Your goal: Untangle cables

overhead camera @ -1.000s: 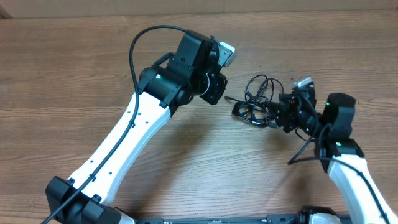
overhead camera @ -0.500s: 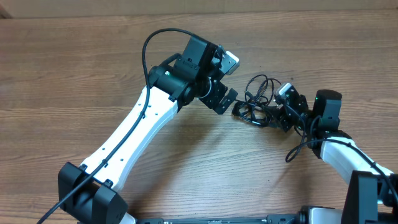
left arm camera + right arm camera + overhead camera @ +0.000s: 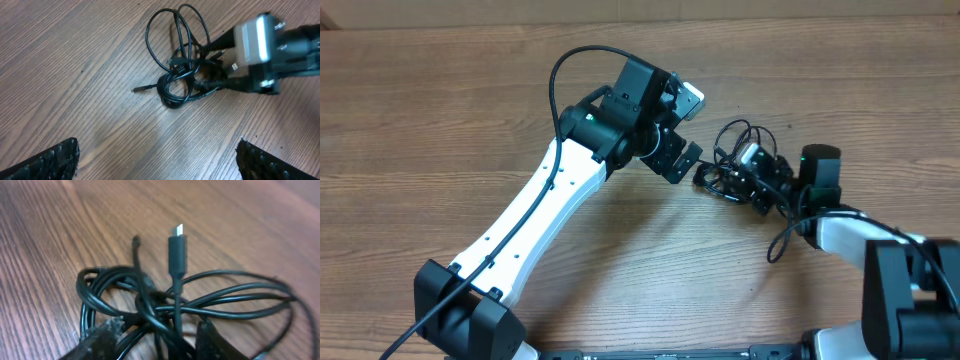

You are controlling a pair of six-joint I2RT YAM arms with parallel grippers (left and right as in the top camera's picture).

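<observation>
Here, right fingers close in on the knotted glossy black cables on grained wood; left fingers spread wide.

Even indoor light, soft faint shadows, right wrist view blurred close-up

white arm links, black joints, looping black wire
</observation>
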